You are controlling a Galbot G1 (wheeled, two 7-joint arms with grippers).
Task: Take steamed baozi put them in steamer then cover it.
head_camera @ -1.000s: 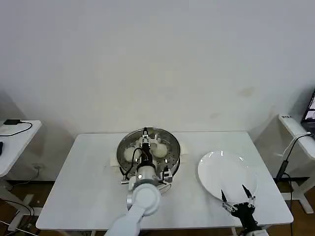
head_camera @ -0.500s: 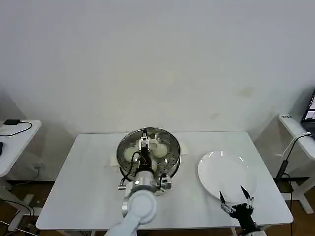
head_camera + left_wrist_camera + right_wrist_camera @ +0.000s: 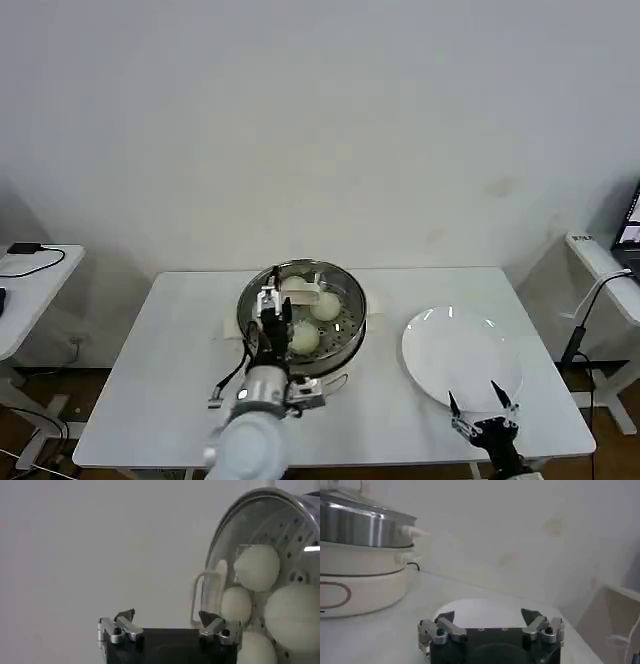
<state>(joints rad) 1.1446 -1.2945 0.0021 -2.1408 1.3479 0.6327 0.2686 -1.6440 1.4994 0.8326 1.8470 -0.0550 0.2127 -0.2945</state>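
At lower centre, our left gripper [image 3: 268, 305] hangs wide open, empty, over the steamer [image 3: 345, 318] holding baozi [image 3: 305, 338]; we judge moving this hand away comes next.

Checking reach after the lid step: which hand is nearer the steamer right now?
Left. The left hand hangs open at the steamer rim's left side, beside the baozi inside. The right hand waits open at the table's near edge, by the white plate.
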